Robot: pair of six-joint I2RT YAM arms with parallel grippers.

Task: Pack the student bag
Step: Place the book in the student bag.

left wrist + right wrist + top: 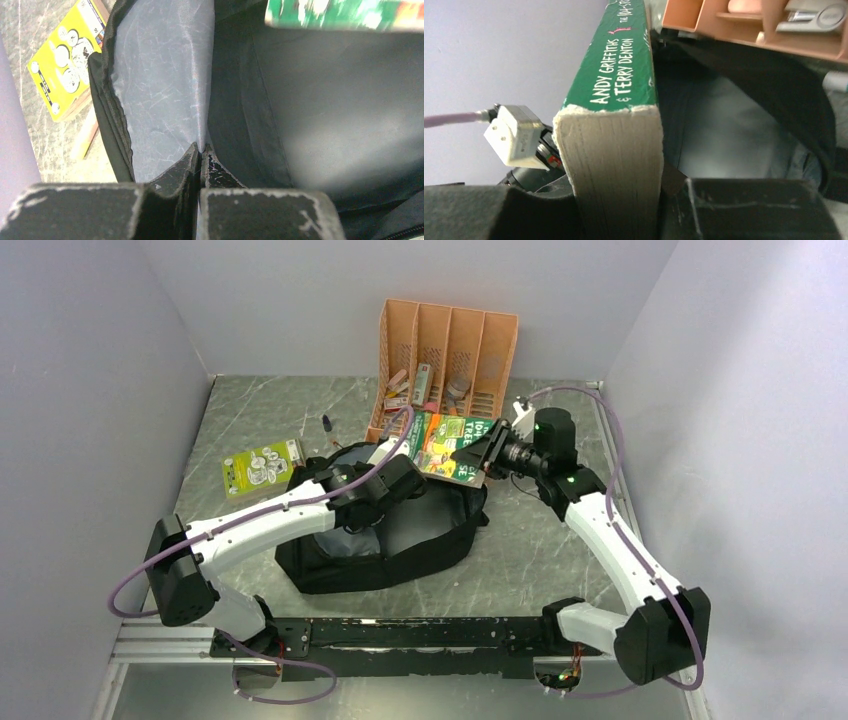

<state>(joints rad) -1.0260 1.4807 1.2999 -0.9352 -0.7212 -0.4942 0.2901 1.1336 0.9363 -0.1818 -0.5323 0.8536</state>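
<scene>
Now left gripper (201, 152) pinches student bag (420, 560) lining to spread mouth; right gripper (619, 210) clamps green book (621, 65) over far rim

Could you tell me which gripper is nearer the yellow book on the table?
Left. The left gripper pinches the student bag beside the yellow book; the right gripper holds a green book farther off.

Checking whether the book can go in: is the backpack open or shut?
Open. The left gripper pinches the grey lining of the backpack, holding its mouth apart; the interior shows in both wrist views.
</scene>
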